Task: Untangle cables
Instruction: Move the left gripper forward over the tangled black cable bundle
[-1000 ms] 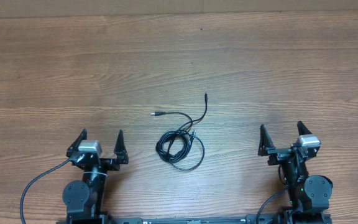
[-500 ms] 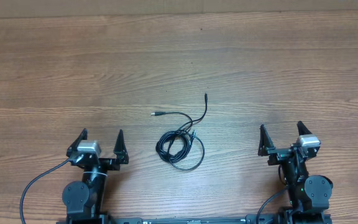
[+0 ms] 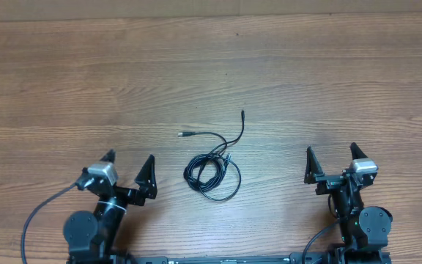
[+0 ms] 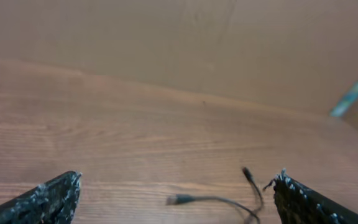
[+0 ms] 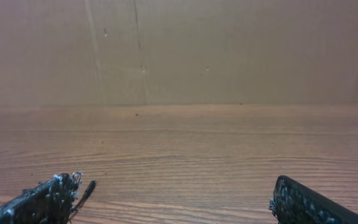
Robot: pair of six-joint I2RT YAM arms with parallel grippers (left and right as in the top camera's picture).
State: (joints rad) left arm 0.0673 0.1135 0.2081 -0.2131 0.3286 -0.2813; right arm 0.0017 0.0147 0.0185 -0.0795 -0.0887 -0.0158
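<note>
The cables [image 3: 212, 174] lie tangled in a small black coil at the table's middle. One end with a metal plug [image 3: 184, 135] runs up and left, another with a black plug [image 3: 242, 114] runs up and right. My left gripper [image 3: 130, 163] is open and empty, left of the coil. My right gripper [image 3: 331, 154] is open and empty, right of the coil. The left wrist view shows the metal plug [image 4: 178, 200] and black plug [image 4: 247, 173] between its fingers [image 4: 176, 186]. The right wrist view shows a plug tip [image 5: 87, 190] by its left finger, between open fingers [image 5: 173, 193].
The wooden table [image 3: 328, 81] stretches far and wide around the coil. A brown cardboard wall [image 5: 229, 43] stands along the far edge. Thick black cables trail from both arm bases at the near edge [image 3: 39, 216].
My left gripper has swung a little to the right, toward the coil. The right arm and the cables have not moved.
</note>
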